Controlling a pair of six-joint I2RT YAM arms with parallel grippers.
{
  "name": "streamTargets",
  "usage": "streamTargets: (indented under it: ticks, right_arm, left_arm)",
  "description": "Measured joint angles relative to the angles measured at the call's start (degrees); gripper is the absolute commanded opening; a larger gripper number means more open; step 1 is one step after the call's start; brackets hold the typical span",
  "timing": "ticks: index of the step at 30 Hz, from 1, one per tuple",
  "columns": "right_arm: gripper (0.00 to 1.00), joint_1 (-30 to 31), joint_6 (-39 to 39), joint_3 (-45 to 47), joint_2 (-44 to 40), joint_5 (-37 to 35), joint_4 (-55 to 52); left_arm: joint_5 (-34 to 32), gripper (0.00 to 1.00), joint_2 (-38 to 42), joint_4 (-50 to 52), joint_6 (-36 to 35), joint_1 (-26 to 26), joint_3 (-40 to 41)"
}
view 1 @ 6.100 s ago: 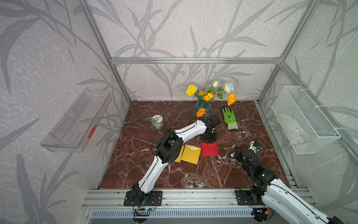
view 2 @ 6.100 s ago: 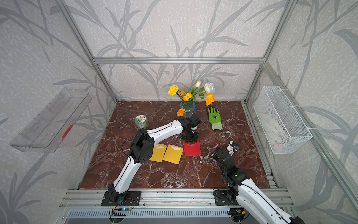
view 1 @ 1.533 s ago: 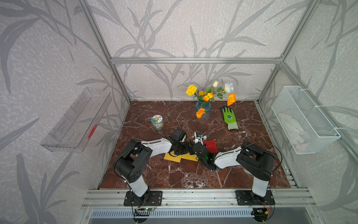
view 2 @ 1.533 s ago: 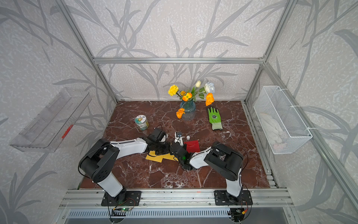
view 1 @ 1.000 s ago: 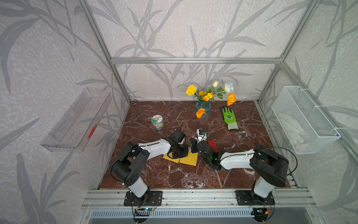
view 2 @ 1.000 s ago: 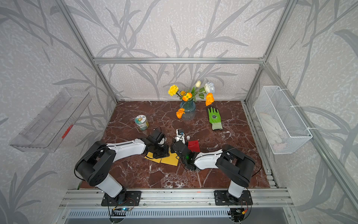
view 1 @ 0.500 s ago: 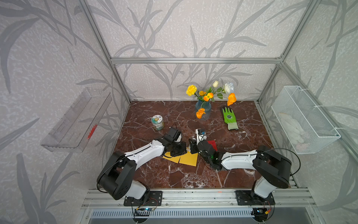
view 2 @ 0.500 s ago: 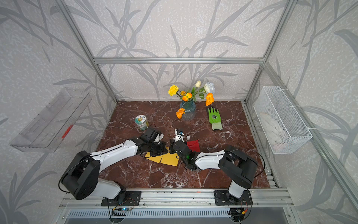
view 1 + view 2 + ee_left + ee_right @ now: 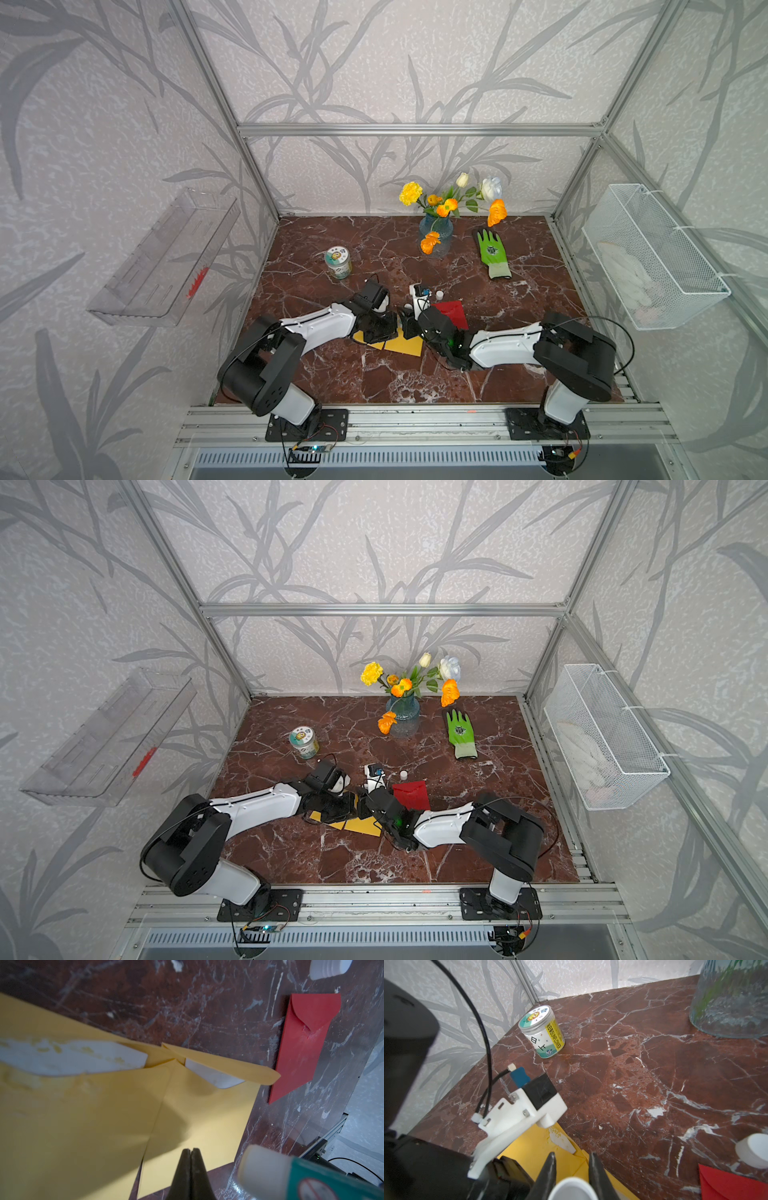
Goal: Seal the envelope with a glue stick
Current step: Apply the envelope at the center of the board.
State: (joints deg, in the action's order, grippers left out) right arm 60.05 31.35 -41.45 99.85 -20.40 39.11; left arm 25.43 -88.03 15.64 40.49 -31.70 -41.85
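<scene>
Marble (image 9: 654,1064): jar (image 9: 543,1032) prob. 'SUNFLOWER'; glue stick (image 9: 301,1180) unreadable.

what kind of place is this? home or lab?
Probably a staged robot test cell, not a home: aluminium frame with wallpapered panels, left arm and right arm bolted to a front rail.
</scene>
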Motion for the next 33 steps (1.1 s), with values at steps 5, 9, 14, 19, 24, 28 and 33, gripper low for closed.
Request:
streamTargets:
  ticks: [5,9,14,19,24,28,33]
  right_arm:
    - [0.00,0.00,-0.04,-0.07,3.41,-0.79,0.68]
    - [0.00,0.00,-0.39,-0.07,4.46,-2.01,1.62]
    - [0.00,0.00,-1.14,-1.22,5.64,-3.41,2.78]
    - [0.00,0.00,-1.49,-2.03,7.48,-4.11,3.06]
    - [0.00,0.50,-2.08,-1.99,8.02,-4.98,2.86]
    - [0.00,1.16,-3.30,-1.77,7.89,-6.36,2.69]
    - [0.00,2.10,-5.90,-1.44,7.13,-7.91,1.40]
  left_arm:
    - [-0.39,0.03,-1.44,-0.66,-0.72,0.00,0.63]
    - [-0.52,0.03,-1.55,-0.94,-1.09,0.02,0.74]
    - [-0.24,0.03,-1.75,-1.33,-1.14,0.17,0.81]
    - [-0.02,0.03,-1.75,-2.03,-1.11,0.20,1.09]
    - [0.11,0.02,-1.81,-2.54,-1.03,0.20,1.22]
    - [0.15,0.02,-1.88,-2.86,-0.96,0.20,1.36]
    - [0.44,0.02,-2.19,-3.43,-0.87,0.22,1.36]
